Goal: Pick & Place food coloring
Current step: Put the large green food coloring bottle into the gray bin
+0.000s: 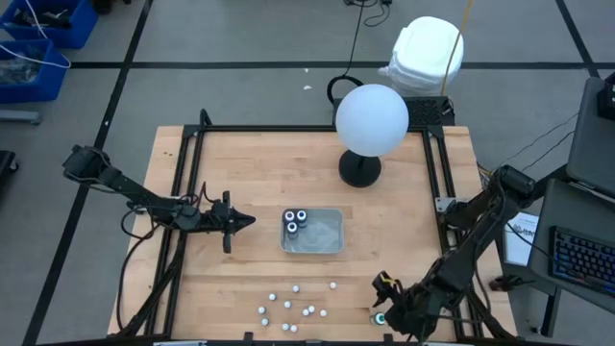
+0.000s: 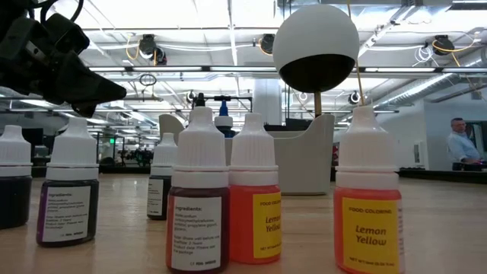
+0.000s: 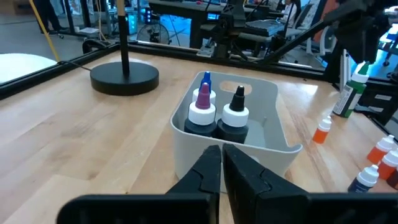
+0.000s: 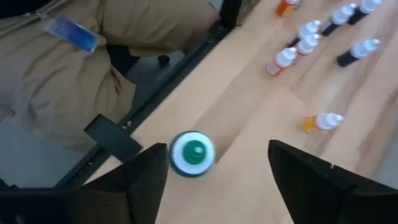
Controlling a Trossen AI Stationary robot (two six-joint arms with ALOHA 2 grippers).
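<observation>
A tray [image 1: 325, 240] sits near the middle of the worktop [image 1: 250, 163], with bottles [image 1: 295, 222] standing together in its left end. The left tool [image 1: 247, 222] lies just left of the tray, apart from it. Behind the tray and a little to the right stands a lamp [image 1: 371, 120] on a round base [image 1: 359, 170]. In front of the tray, a loose group of small bottles [image 1: 291, 308] is scattered near the front edge. At the front right corner, the right tool [image 1: 384, 309] hangs over a single bottle [image 4: 192, 153] standing close to the worktop's edge rail, between its spread fingers.
</observation>
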